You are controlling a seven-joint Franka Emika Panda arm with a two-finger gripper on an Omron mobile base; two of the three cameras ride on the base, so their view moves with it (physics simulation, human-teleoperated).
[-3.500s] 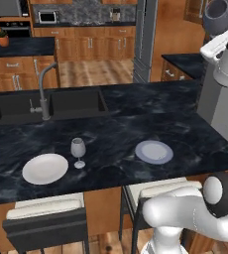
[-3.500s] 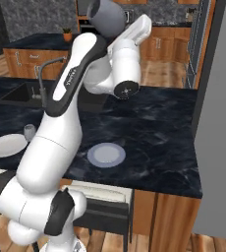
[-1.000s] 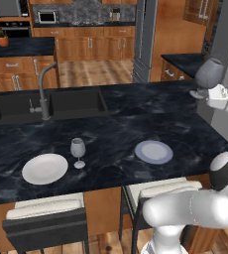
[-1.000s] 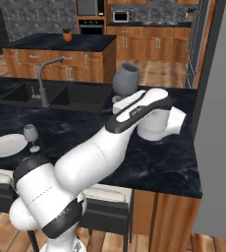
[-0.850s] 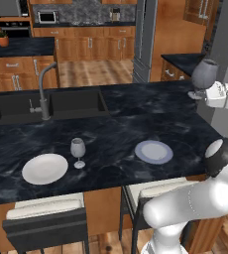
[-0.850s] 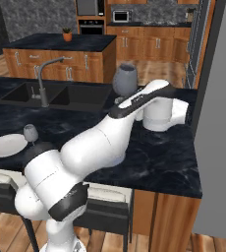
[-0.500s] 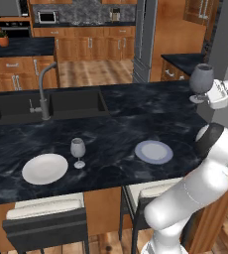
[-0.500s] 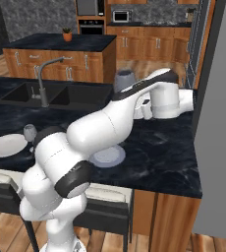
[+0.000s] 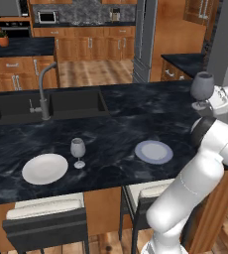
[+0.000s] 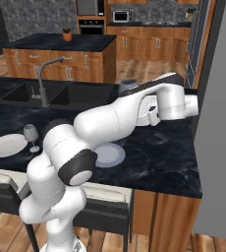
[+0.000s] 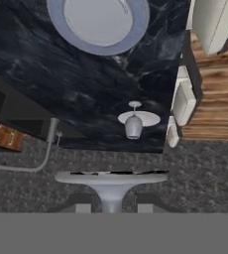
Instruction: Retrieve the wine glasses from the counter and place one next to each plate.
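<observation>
One wine glass is already standing beside the white plate; the second glass is being held by its stem in narrowly closed jaws above the surface, bluish plate still unserved.

This is a home kitchen, rendered rather than filmed. A black marble-patterned counter with white veining runs over brown wooden cabinets, and to the arm's left a dark double sink with a grey curved faucet is set into it. Ahead of the arm, past a strip of wooden floor, stand a built-in oven, a microwave and a tall steel fridge. A potted plant sits on a second island, and cushioned stools tuck under the near edge.
</observation>
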